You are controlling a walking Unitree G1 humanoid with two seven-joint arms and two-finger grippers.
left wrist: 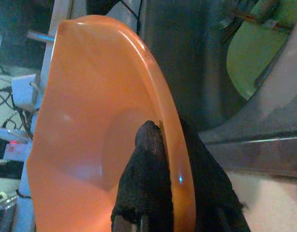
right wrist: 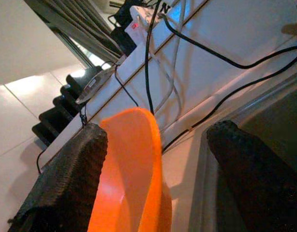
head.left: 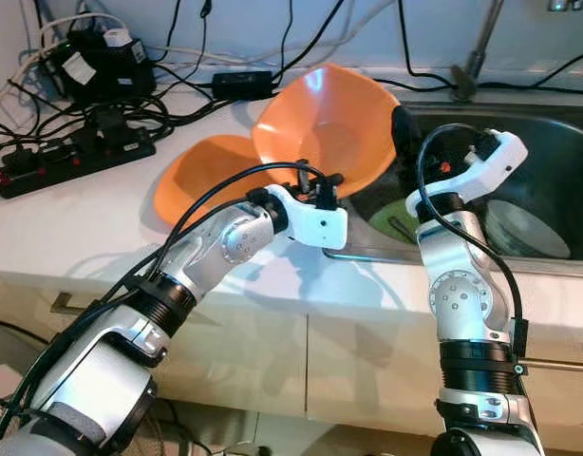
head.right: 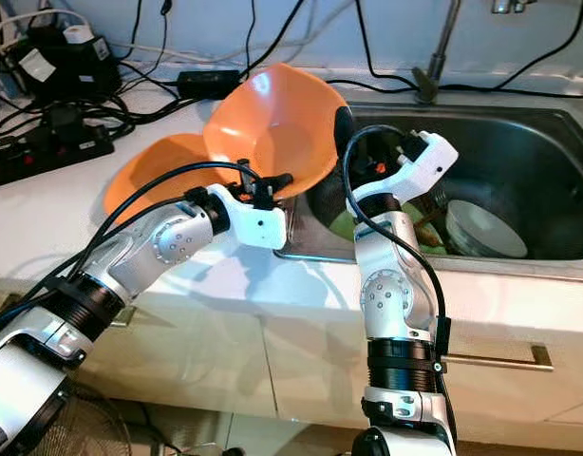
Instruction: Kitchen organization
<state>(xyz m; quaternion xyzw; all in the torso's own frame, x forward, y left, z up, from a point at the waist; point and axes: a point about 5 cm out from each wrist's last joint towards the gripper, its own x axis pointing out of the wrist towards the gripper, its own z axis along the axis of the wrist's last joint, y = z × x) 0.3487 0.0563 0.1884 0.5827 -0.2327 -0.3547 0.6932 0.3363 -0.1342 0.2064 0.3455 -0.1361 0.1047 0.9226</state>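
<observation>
No writing could be read anywhere. The left gripper (left wrist: 170, 193) was clamped on the rim of a large orange plastic bowl (head.left: 320, 123), held tilted on edge over the white counter (head.left: 73, 228) at the lip of the stainless steel sink (head.right: 519, 152). The right gripper (right wrist: 153, 159) stood open beside it, fingers (right wrist: 66, 179) straddling the rim. A second orange bowl (head.left: 201, 176) sat to the left. In the sink lay a pale green plate (head.right: 341, 226) and a white bowl (head.right: 481, 228).
</observation>
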